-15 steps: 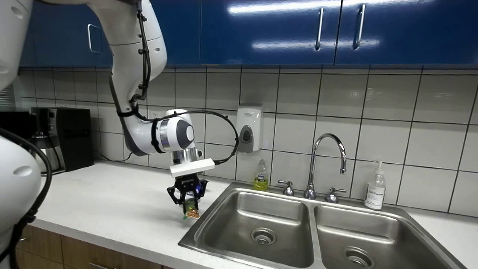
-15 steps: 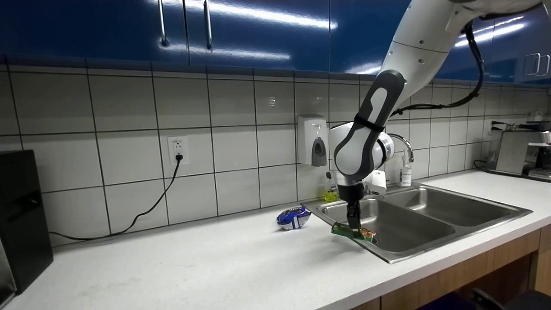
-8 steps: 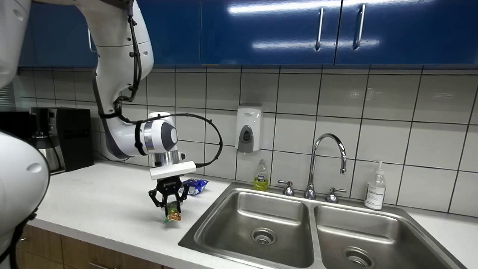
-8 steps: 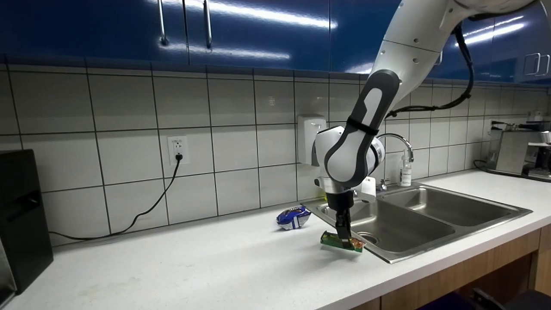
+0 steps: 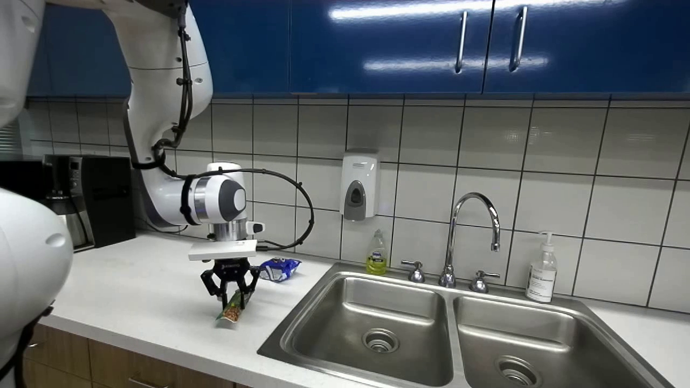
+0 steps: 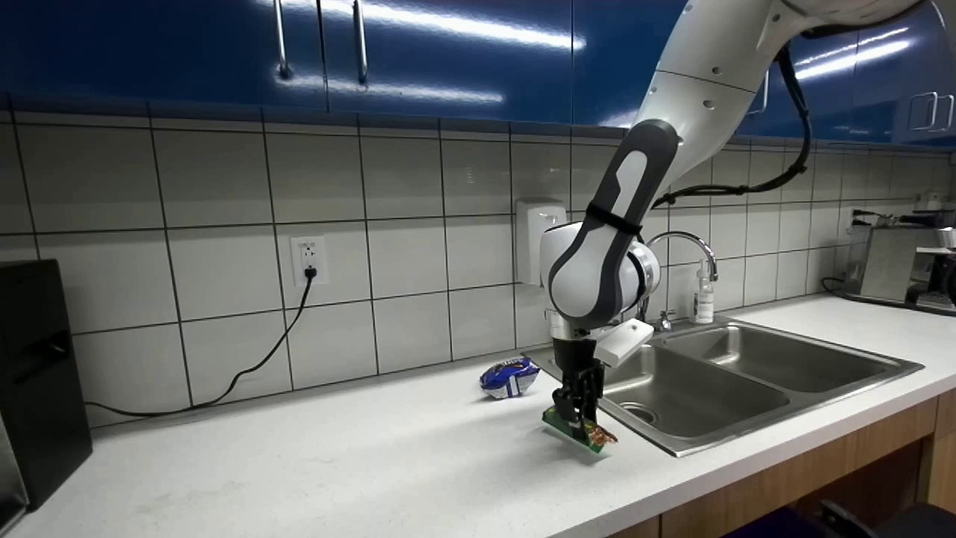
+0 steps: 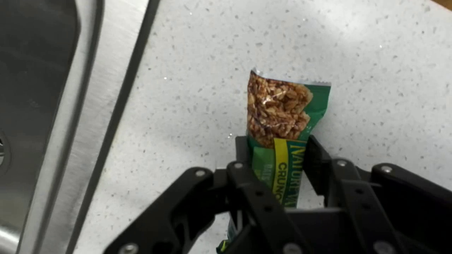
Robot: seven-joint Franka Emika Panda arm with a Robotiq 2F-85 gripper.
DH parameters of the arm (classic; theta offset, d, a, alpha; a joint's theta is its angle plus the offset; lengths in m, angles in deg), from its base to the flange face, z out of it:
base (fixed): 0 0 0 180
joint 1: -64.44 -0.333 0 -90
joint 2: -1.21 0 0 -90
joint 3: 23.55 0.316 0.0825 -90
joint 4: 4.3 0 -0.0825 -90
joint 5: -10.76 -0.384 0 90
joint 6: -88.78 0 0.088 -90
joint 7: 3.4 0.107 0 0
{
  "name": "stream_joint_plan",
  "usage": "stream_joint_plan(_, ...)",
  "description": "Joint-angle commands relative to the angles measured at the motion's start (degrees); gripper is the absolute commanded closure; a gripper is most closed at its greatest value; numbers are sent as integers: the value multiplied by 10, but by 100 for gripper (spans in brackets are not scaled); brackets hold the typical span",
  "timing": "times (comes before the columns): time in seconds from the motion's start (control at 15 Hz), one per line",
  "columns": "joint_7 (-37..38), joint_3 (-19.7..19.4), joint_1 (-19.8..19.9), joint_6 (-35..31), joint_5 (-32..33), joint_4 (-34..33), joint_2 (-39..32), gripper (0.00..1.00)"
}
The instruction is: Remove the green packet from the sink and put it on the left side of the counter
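Green packet in the clasp of the fingers, pinched by its long edges near mid-length, granola-pictured end toward the front; already out of the sink, over or on the pale surface, just left of the sink in both exterior views. Cannot tell contact below from a slight gap. Hence, by judgement, the chief worry: a drop and a crooked landing, from opening too early with air beneath. Pressed too hard instead, could buckle or pivot between the fingers, from catching at one end first. Also possible, a slip mid-swing, from slick-looking wrapping (probably the weak point of so narrow a hold). Released right here, might count as too close to the sink for a true left-side placement. Carried farther, needs to pass clear of the blue-and-white packet lying farther back, likely light, and easily nudged by a backward sweep.
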Motion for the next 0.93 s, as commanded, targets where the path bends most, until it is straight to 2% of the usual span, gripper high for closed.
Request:
stream_joint_plan(0.0,83,-4,-15,-27,-9,7,1,84)
stream_joint_plan(0.33,127,-5,-24,-17,-9,-3,-14,84)
stream_joint_plan(0.87,137,-5,-23,-13,-16,-9,-32,84)
